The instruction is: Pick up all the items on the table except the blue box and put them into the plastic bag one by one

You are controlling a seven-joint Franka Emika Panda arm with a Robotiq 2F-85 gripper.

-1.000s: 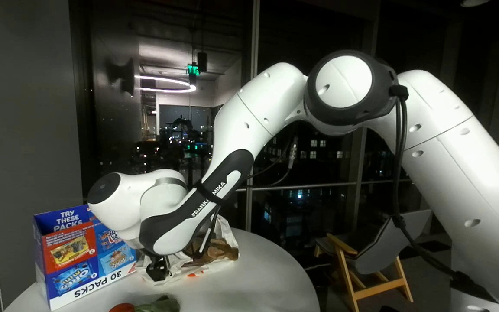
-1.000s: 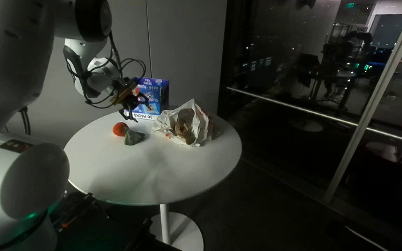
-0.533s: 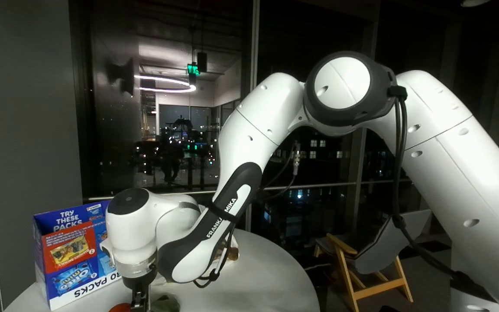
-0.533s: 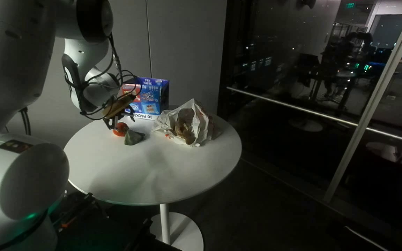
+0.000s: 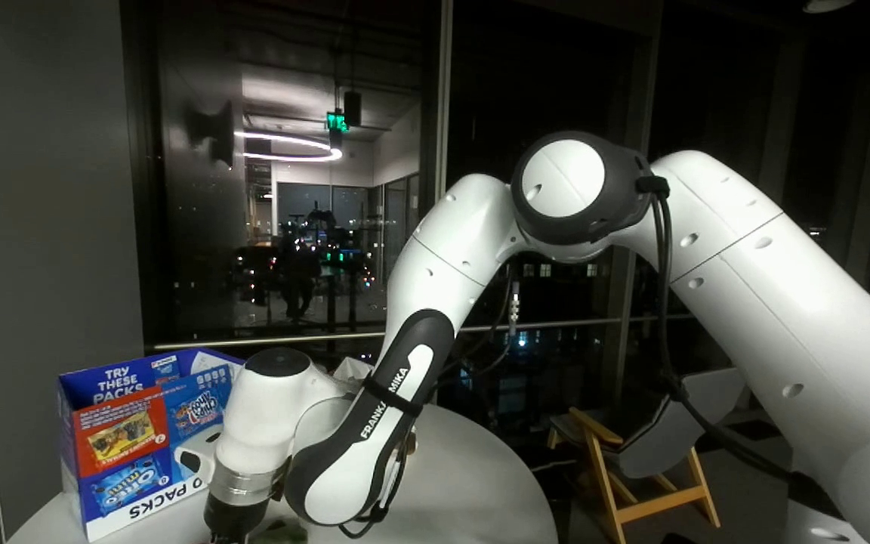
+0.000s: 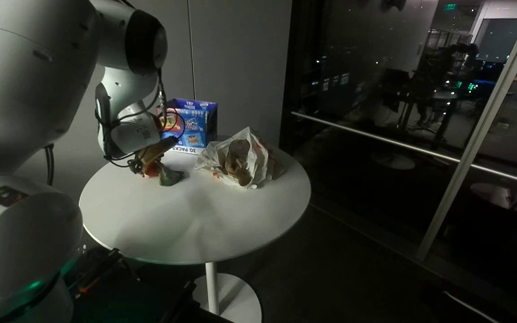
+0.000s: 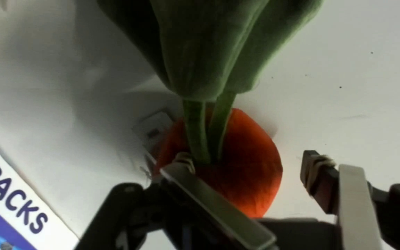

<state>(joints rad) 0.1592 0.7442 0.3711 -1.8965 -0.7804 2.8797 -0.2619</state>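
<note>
The arm (image 5: 563, 177) I operate is smooth and white, with dark grey joint rings (image 5: 626, 198) and small oval hollows (image 5: 763, 242). A black cable (image 5: 664, 317) runs along it, and a black strap (image 5: 393, 397) crosses the printed lettering (image 5: 372, 414). My pincer (image 7: 248, 162) is black, with thin pale bands (image 7: 318, 165) wound around its fingers (image 7: 326, 189).

In an exterior view, the box (image 6: 195, 128) is placed at the rear of the table (image 6: 222, 220). The bag (image 6: 260, 158) is positioned to its right and farther forward, with an item (image 6: 237, 169) contained in its mouth. The toy vegetable (image 6: 170, 176) is laid before the box, left of the bag. The gripper (image 7: 249, 162) is located at the vegetable's root end.
</note>
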